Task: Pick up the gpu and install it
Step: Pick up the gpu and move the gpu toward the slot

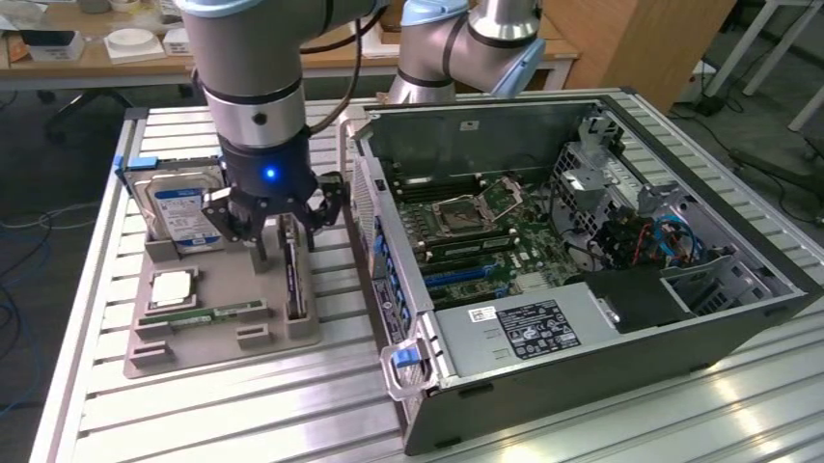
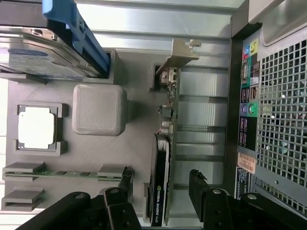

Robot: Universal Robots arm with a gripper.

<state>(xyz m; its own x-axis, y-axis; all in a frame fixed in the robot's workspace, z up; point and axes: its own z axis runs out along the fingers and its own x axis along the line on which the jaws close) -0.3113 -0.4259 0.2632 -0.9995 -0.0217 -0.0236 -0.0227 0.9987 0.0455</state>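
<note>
The gpu [image 1: 295, 289] is a thin dark card standing on edge in a slot of the grey holder tray [image 1: 219, 342], at its side nearest the computer case. In the wrist view the gpu [image 2: 162, 158] shows a black shroud and a metal bracket at one end. My gripper [image 1: 286, 246] hangs just above it, open. In the wrist view the gripper [image 2: 160, 184] has one black finger [image 2: 125, 179] on one side of the card and the other finger [image 2: 197, 184] across from it, neither touching it.
The tray also holds a silver hard drive [image 1: 180, 207], a processor [image 1: 174, 287] and a green memory stick [image 1: 212, 313]. The open computer case [image 1: 618, 318] lies to the exterior view's right, its motherboard [image 1: 489, 241] exposed. A second arm's base [image 1: 451, 48] stands behind it.
</note>
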